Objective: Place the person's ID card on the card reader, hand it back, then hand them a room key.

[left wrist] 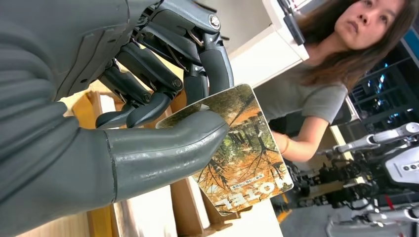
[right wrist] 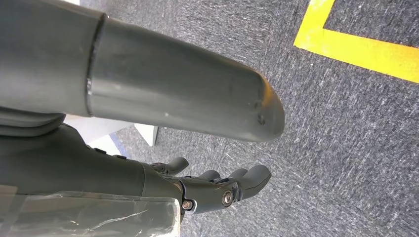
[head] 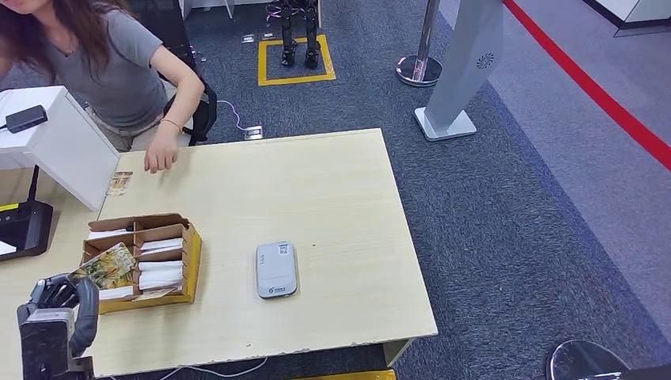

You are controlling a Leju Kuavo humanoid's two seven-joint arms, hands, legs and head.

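The left hand (left wrist: 148,113) pinches a hotel room key card (left wrist: 242,153) by one edge; it looks thin, stiff and slick. The right hand (right wrist: 217,185) hangs empty, fingers loosely spread.

Grey carpet (head: 506,237) — pale wooden table (head: 332,206)

We see the room key (left wrist: 242,153) partly covered by the left hand's (left wrist: 148,123) thumb, its print cut short. The small card (head: 119,184) near the table's (head: 332,206) far left edge is too small to read.
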